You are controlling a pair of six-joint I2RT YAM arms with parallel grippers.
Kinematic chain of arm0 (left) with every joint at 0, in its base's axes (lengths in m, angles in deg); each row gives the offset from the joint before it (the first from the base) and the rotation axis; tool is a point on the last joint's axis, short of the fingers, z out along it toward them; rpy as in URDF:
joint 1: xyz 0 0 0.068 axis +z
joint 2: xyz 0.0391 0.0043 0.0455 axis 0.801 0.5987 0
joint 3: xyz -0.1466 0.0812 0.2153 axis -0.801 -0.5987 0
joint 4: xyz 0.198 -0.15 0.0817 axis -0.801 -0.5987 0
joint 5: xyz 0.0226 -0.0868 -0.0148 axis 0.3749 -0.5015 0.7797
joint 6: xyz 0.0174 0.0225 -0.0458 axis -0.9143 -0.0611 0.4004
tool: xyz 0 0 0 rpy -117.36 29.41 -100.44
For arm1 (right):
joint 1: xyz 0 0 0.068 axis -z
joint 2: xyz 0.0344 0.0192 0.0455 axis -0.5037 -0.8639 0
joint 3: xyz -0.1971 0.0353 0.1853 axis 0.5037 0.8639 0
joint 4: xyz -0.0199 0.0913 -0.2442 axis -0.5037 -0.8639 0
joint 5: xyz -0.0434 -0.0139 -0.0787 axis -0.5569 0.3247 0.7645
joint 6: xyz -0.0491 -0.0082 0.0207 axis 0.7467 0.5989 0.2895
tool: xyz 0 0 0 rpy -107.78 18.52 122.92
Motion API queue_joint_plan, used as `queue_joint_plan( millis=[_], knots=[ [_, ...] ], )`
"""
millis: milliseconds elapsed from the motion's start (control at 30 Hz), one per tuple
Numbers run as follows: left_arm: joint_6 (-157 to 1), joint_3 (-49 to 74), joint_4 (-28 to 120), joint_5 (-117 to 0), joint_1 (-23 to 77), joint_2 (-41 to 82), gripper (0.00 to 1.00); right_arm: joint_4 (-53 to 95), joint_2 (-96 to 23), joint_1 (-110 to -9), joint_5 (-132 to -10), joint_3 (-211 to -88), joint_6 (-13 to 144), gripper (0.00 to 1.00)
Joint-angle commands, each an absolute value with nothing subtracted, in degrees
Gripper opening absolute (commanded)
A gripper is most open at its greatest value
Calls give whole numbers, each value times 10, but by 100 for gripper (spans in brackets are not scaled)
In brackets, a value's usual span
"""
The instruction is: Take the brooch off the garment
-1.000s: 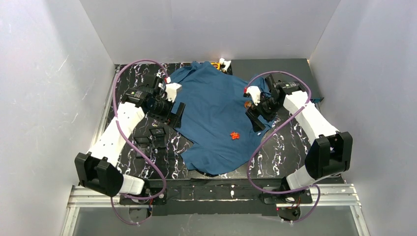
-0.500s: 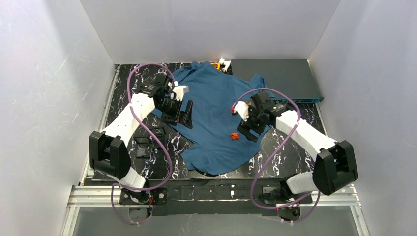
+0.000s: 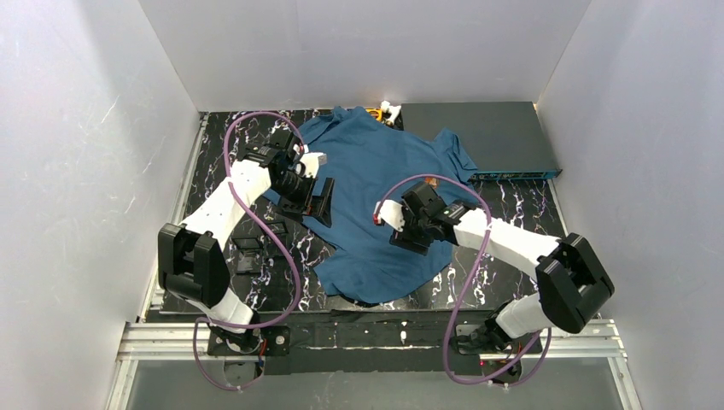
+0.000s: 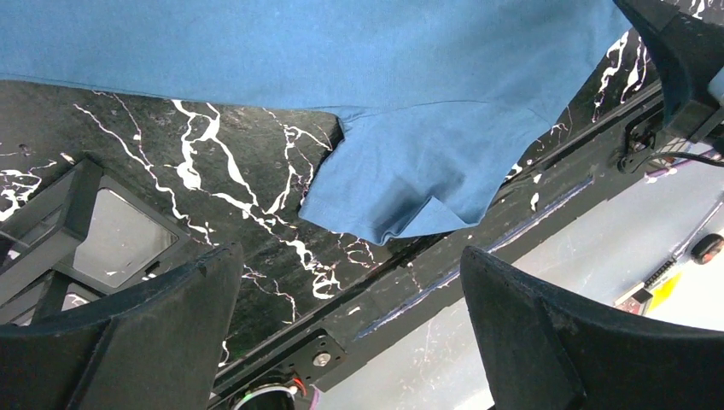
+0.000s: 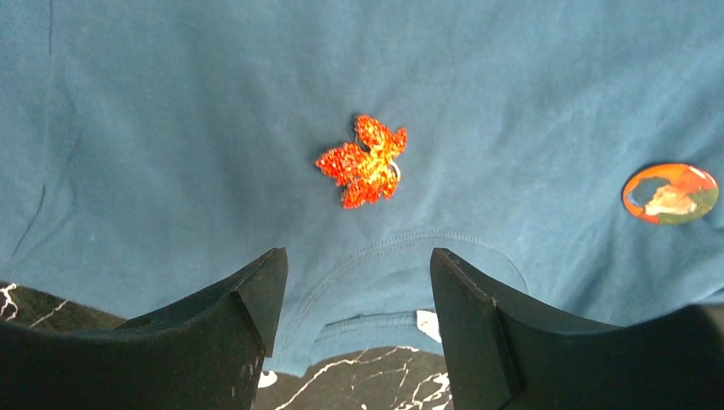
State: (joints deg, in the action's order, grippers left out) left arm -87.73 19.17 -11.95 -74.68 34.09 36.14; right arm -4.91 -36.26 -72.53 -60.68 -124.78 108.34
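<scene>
- Right gripper (image 5: pixel 357 260): jaws apart, holding nothing, near the red leaf brooch (image 5: pixel 362 161) on the shirt (image 5: pixel 171 128).
- Left gripper (image 4: pixel 348 256): jaws wide apart, empty, seemingly above the shirt's edge.

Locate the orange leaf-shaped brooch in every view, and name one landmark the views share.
Top external: not visible, apparently hidden beneath the right gripper, which is over the garment.
Left wrist: not in it; only blue cloth and black marbled tabletop show.
Right wrist: the brooch sits near the picture's centre, on the cloth just beyond the parted fingertips.
Shared landmark: the teal garment, seen in all three views.
</scene>
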Motion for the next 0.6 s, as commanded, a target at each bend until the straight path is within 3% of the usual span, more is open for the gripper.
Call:
queue_joint_plan(
  millis=[0, 567],
  knots=[
    [-874, 213, -141, -736, 345, 360, 99, -7, -388, -739, -594, -1257, 1079, 71],
    [-868, 204, -149, -744, 367, 351, 99, 65, -456, -755, -567, -1242, 1057, 70]
  ],
)
